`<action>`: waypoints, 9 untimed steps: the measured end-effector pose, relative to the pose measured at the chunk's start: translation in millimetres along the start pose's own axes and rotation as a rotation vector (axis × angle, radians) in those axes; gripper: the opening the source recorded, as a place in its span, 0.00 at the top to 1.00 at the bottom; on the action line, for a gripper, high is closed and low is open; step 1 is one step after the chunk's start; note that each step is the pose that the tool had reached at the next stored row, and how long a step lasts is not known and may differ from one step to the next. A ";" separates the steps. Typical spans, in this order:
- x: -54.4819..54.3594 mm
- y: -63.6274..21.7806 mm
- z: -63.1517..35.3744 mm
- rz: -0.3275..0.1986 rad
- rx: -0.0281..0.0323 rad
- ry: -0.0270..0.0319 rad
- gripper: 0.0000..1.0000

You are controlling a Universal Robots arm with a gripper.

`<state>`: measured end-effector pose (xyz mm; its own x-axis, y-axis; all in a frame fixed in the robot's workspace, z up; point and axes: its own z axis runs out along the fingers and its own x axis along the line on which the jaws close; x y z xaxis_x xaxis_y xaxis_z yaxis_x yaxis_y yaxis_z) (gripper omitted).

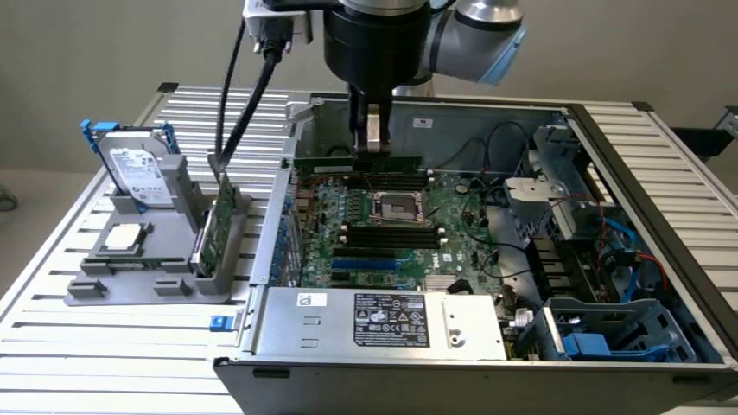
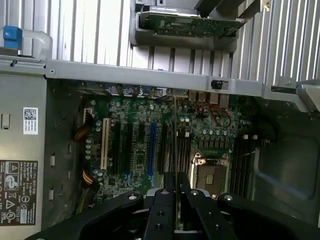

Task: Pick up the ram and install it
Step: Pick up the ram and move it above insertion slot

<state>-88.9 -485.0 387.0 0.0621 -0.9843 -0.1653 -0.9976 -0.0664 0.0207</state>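
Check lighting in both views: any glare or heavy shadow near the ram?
Exterior view: soft, even light, no glare on the ram in the gripper; the case's drive bay sits dimmer. Wrist view: the slatted table is washed bright, the motherboard is shaded, the gripper a dark silhouette.

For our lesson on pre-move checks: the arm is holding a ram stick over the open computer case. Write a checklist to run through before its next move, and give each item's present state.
1. Ram secured in the gripper: ok, the fingers are closed on its upper edge.
2. Ram lifted off the motherboard: ok, it hangs above the board.
3. Ram level: ok, it looks horizontal in the exterior view.
4. Ram lined up over one of the black slots: cannot tell from these angles.
5. Black slots free to take a stick: ok, they look empty.
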 end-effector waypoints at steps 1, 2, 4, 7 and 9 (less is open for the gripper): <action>0.3 -4.5 0.2 0.000 -0.0001 -0.0001 0.85; 0.5 -9.0 0.9 0.000 0.0000 -0.0001 0.85; 0.4 -18.1 4.1 0.000 0.0000 -0.0002 0.85; -1.7 -26.8 9.9 0.000 -0.0001 -0.0003 0.85; -4.0 -28.2 13.9 0.001 0.0002 -0.0002 0.85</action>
<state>-61.5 -476.9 373.3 0.0608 -0.9843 -0.1655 -0.9977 -0.0651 0.0207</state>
